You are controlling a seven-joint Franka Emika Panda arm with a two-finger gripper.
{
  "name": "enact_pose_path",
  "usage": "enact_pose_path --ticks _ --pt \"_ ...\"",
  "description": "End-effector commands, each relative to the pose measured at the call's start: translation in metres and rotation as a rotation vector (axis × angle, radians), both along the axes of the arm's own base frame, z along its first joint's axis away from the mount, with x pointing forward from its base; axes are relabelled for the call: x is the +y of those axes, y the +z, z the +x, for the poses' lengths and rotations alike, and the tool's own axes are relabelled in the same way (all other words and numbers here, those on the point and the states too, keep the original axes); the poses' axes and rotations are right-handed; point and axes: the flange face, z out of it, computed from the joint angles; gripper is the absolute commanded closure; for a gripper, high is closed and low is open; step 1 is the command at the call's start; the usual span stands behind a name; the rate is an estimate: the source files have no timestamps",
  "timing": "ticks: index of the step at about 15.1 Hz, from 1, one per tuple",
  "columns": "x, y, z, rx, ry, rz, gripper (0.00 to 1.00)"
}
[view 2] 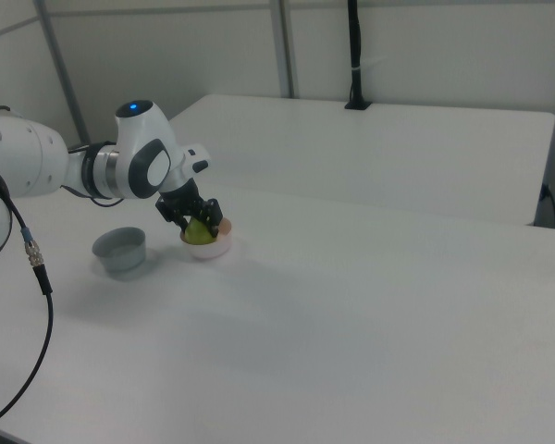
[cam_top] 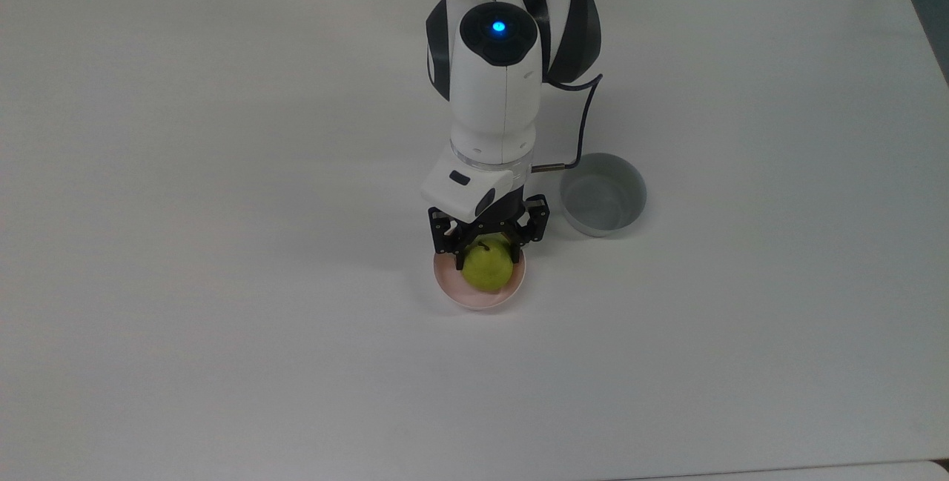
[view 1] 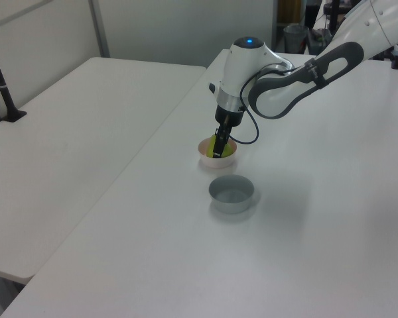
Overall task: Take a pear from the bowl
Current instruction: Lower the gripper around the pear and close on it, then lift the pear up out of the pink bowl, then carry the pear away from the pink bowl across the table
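Observation:
The yellow-green pear (cam_top: 487,270) with its dark stem sits in the small pale pink bowl (cam_top: 458,293) at mid-table. My gripper (cam_top: 487,251) points straight down over it, its black fingers pressed against the pear's two sides, shut on it. The pear's upper part is tucked under the gripper body. In the left view the gripper (view 1: 217,149) reaches into the pink bowl (view 1: 204,159) and green pear (view 1: 225,150) shows beside the fingers. In the right view the pear (view 2: 200,233) still sits in the bowl, held by the gripper (view 2: 194,220).
A grey, deeper bowl (cam_top: 593,227) stands just to the top view's right of the pink one, close beside the gripper; it also shows as the grey bowl (view 1: 231,203) and grey bowl (view 2: 120,261). A dark cable (cam_top: 582,133) hangs from the arm above it. White tabletop (cam_top: 222,318) lies all around.

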Motion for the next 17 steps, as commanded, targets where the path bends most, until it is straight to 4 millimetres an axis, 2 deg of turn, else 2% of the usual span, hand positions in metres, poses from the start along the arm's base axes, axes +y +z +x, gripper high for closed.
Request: enact_pose_path --ticks 1,2,8,11,17 --pt "-0.003 0.038 -0.003 -0.052 -0.033 0.030 0.46" --pt "-0.004 0.044 -0.003 -0.055 -0.051 0.036 0.46" --pt "-0.019 0.103 -0.015 -0.055 -0.167 0.071 0.46" --pt "-0.031 0.117 -0.013 -0.070 -0.181 0.074 0.45" --pt "-0.076 0.132 -0.003 -0.104 -0.229 0.066 0.44"
